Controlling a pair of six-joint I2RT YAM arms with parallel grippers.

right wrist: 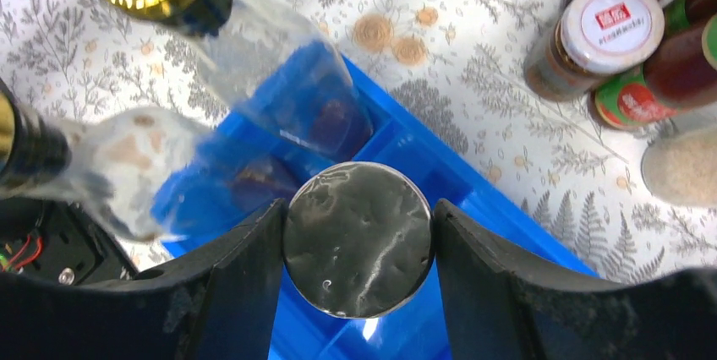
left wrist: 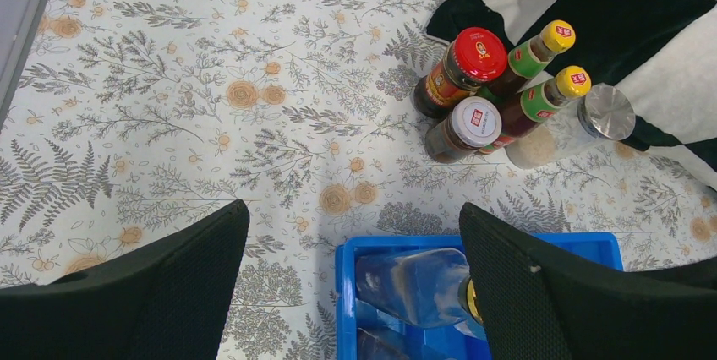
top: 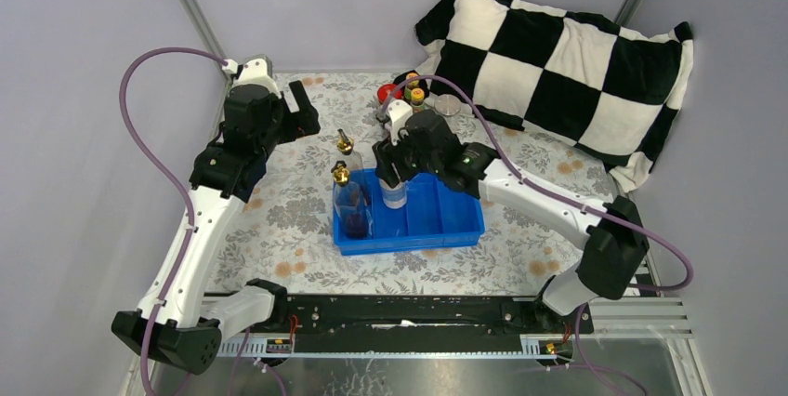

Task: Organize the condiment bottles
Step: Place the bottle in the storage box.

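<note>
The black-and-white checked pillow (top: 558, 61) fills the far right corner of your floral tablecloth (top: 279, 219). Near the middle of the cloth sits the blue divided tray (top: 446, 224).

Your left gripper (left wrist: 353, 212) hangs above the cloth just behind the tray, fingers spread wide with nothing between them. Your right gripper (right wrist: 358, 237) is over the tray, and its two fingers press against opposite sides of the silver lid of a clear shaker (top: 394, 196), so it is clamped on that shaker. The shaker hangs over the compartment just right of the tall bottles.

Two tall clear gold-spouted bottles (top: 349, 203) (top: 347, 152) stand upright at the tray's left end, one behind the other.

The rest are huddled at the back, against the pillow's edge:
- two dark yellow-capped sauce bottles (left wrist: 528, 60) (left wrist: 541, 102), side by side
- a second silver-lidded shaker (left wrist: 575, 128) holding pale grains, on their right
- a red-lidded jar (left wrist: 461, 68) on their left
- a white-lidded jar (left wrist: 463, 128) just in front of the red one
</note>
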